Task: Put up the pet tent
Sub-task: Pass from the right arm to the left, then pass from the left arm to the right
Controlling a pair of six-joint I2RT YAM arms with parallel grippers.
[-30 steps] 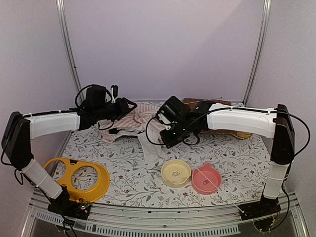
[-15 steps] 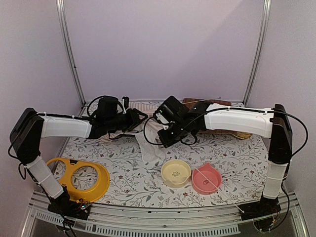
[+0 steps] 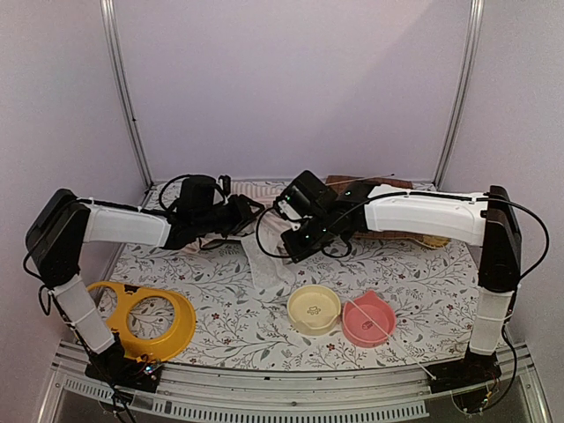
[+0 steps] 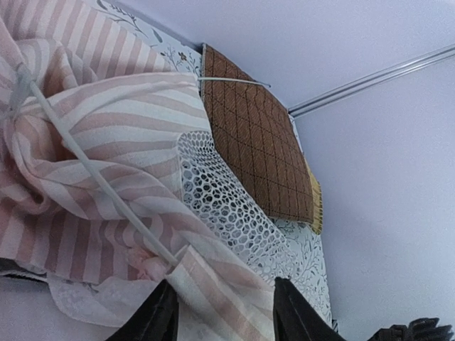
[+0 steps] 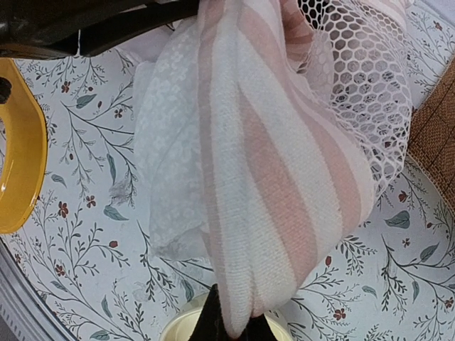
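Observation:
The pet tent (image 3: 267, 263) is a slack heap of pink-and-white striped fabric with white mesh, at the table's back centre. My left gripper (image 3: 249, 214) reaches in from the left. In the left wrist view a striped fold (image 4: 220, 284) fills the gap between its fingers (image 4: 160, 316), next to a thin clear pole (image 4: 92, 170) and mesh (image 4: 227, 199). My right gripper (image 3: 295, 245) is shut on a hanging striped fold (image 5: 284, 177), lifted above the table. The two grippers are close together.
A brown quilted mat (image 3: 352, 182) lies at the back right behind the tent. A yellow two-hole bowl stand (image 3: 141, 317) sits front left. A cream bowl (image 3: 314, 308) and a pink bowl (image 3: 368, 320) sit front centre. A thin clear rod (image 3: 397, 344) slants across the pink bowl.
My left arm has swung right toward the right gripper, its gripper still open. The tent has hardly changed between the grippers. The right gripper has barely moved.

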